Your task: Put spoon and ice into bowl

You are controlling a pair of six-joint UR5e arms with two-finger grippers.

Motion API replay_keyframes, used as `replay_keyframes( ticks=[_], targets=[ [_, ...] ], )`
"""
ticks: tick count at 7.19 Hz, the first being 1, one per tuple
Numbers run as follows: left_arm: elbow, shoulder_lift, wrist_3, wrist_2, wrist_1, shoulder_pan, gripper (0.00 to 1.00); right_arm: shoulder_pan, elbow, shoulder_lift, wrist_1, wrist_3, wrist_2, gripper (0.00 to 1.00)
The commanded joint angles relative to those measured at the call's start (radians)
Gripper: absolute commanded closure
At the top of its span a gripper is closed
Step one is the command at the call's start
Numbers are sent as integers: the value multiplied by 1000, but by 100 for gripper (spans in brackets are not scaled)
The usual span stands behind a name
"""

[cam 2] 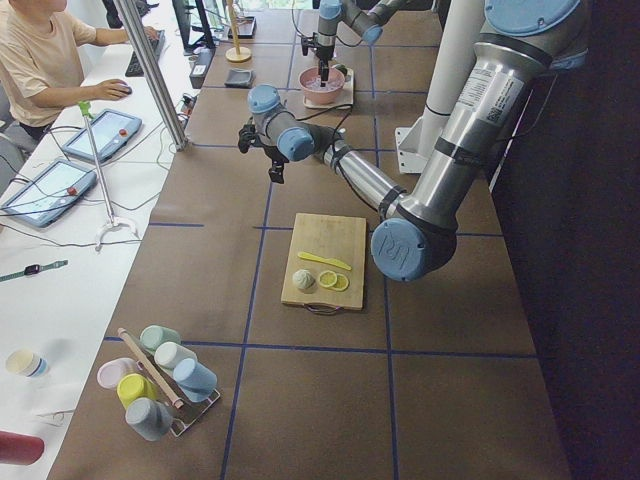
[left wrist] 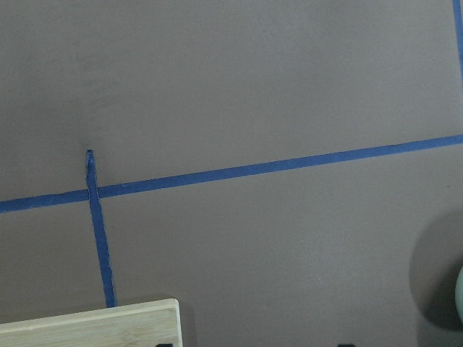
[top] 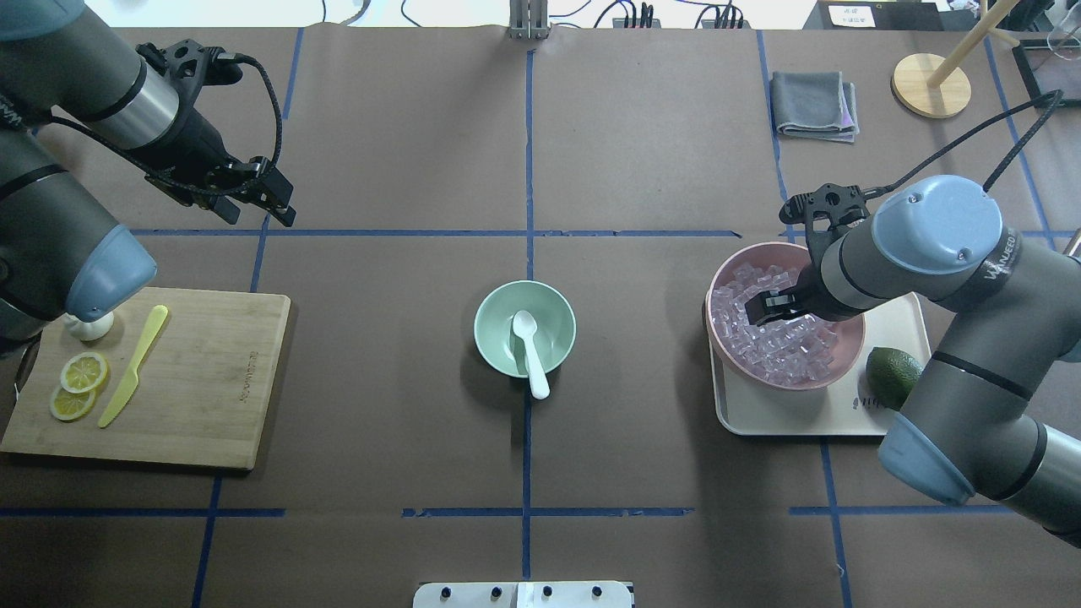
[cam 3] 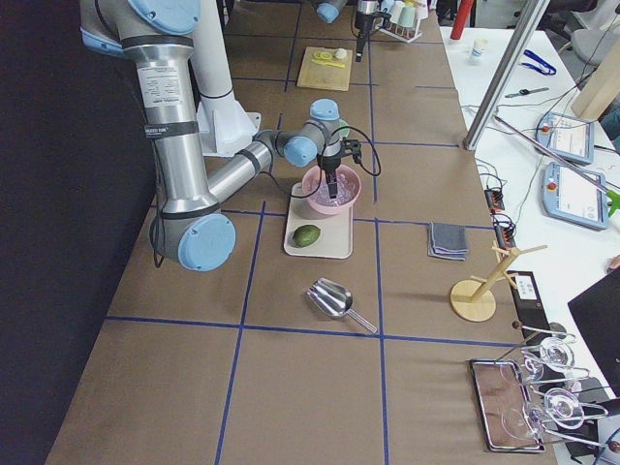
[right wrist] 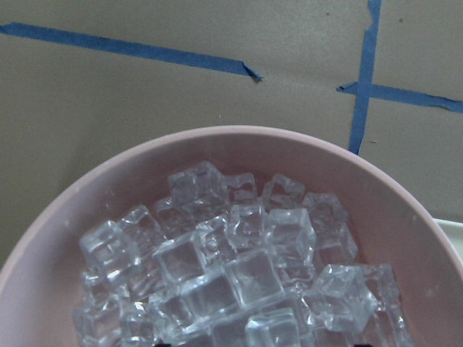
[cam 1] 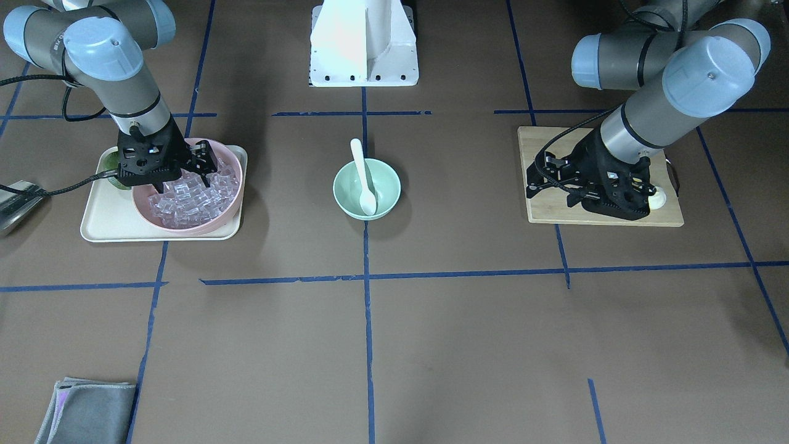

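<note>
The white spoon (top: 530, 350) lies in the mint-green bowl (top: 494, 325) at the table's middle, scoop inside and handle over the rim; both also show in the front view, spoon (cam 1: 363, 176) and bowl (cam 1: 385, 182). I see no cube in that bowl. The ice (top: 777, 346) fills the pink bowl (top: 847, 350). My right gripper (top: 770, 306) is open, lowered over the ice (right wrist: 239, 275) with nothing held. My left gripper (top: 277, 201) is open and empty, above bare table beyond the cutting board.
The pink bowl and a green fruit (top: 893, 376) sit on a cream tray (top: 811, 414). A wooden cutting board (top: 203, 380) holds a yellow knife (top: 133, 365) and lemon slices (top: 83, 371). A grey cloth (top: 815, 104) lies far right. A metal scoop (cam 3: 334, 298) lies beside the tray.
</note>
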Motion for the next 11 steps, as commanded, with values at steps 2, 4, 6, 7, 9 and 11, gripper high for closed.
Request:
replay_keyframes(
  ticks=[2,4,6,7,9,11],
  targets=[
    [-6,5,0,-1,0,0,19,-7,-3,6,0,-2,-5,75],
    [-6,5,0,-1,0,0,18,2,-1,6,2,-72,-7,100],
    [-7,5,-7,1,0,0,16,2,12,14,2,-74,-19,100],
    [-7,5,-8,1,0,0,16,5,63,44,0,-60,-14,100],
    [-9,5,-8,-1,0,0,16,-17,74,157,2,162,-11,100],
    [-9,5,-8,-1,0,0,16,-91,1,294,5,373,-20,100]
  ],
)
